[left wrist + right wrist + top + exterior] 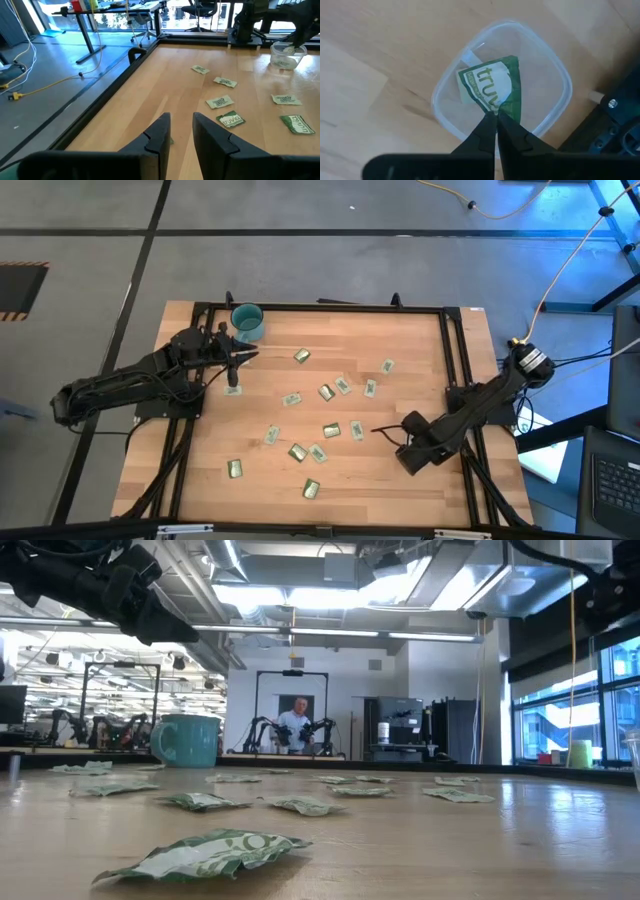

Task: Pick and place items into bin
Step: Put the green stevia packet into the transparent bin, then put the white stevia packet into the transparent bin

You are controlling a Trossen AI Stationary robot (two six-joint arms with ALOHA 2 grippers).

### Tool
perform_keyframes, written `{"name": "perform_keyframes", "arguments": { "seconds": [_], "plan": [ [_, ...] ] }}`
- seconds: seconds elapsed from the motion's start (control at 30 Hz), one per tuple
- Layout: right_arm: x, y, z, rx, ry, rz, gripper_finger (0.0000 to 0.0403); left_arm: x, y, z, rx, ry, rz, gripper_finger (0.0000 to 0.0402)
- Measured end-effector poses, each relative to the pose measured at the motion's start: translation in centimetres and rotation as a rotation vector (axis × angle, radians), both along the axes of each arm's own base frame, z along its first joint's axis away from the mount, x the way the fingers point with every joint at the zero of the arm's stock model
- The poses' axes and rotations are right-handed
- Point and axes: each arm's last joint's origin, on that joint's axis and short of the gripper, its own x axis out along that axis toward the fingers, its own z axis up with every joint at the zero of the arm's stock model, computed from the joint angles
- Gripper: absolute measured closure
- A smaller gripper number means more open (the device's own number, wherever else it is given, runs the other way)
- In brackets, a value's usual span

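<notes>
Wooden table (400, 470): right tool (496, 116) pinches packet (490, 87) (green) over bin (555, 75).

High view: we look straight down on the whole worktop (380, 390).
Low view: we sit at worktop level, facing across into the room; the teal mug (186, 740) shows here and overhead.
Left wrist view: we face across the worktop.
Right wrist view: we look down, close above the bin (555, 75).

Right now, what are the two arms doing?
Right gripper shut on a green packet, over the clear bin. Left gripper only slightly open above table, near teal mug. Nothing blocking.
</notes>
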Motion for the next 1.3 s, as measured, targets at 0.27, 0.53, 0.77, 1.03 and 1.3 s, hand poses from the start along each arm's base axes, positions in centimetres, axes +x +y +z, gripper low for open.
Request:
{"name": "perform_keyframes", "arguments": {
  "seconds": [0.27,0.53,0.77,1.03,1.3],
  "plan": [
    [0.1,0.1,-0.4,-0.012,0.015,-0.001,0.0395,0.0,0.0,0.0,0.0,0.001,0.0,0.0329],
    [-0.1,-0.1,-0.4,-0.031,0.039,-0.001,0.0348,0.0,0.0,0.0,0.0,0.001,0.0,0.0329],
    [-0.6,-0.9,0.3,-0.065,0.083,-0.012,0.0313,0.0,0.0,0.0,-0.001,0.001,0.0,0.0329],
    [-0.6,-4.2,2.8,-0.075,0.028,0.015,0.0312,0.0,0.0,0.0,-0.001,0.002,0.0,0.0329],
    [1.6,-9.6,4.5,-0.121,-0.14,0.195,0.032,0.0,0.0,0.0,-0.002,0.004,0.0,0.0327]
  ]
}}
